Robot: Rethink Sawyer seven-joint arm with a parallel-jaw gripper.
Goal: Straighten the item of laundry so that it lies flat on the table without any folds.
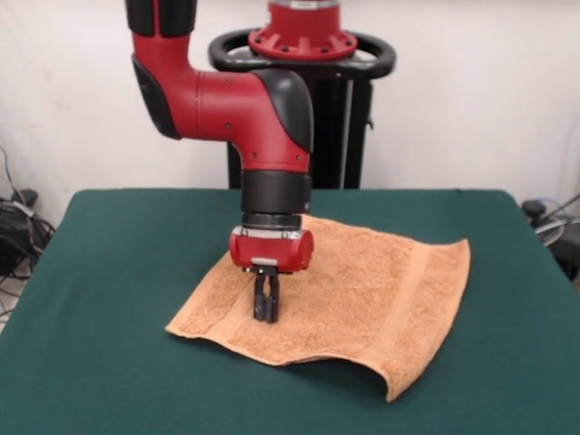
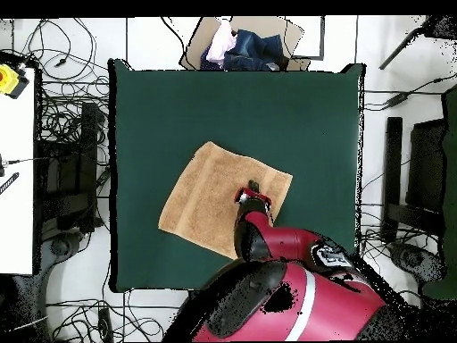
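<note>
Near towel's (image 1: 353, 290) front-left edge, gripper (image 1: 265, 313) pointing down at a tilt, fingers nearly closed, seemingly pinching nothing; raised fold lying front-right.

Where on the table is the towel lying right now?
In the front view, the orange-tan towel lies spread near the middle of the green table, slightly right of centre, with the gripper down on its left part.

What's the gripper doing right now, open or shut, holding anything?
Gripper: fingers close together, tips down on the towel; whether it pinches the cloth cannot be told.
</note>
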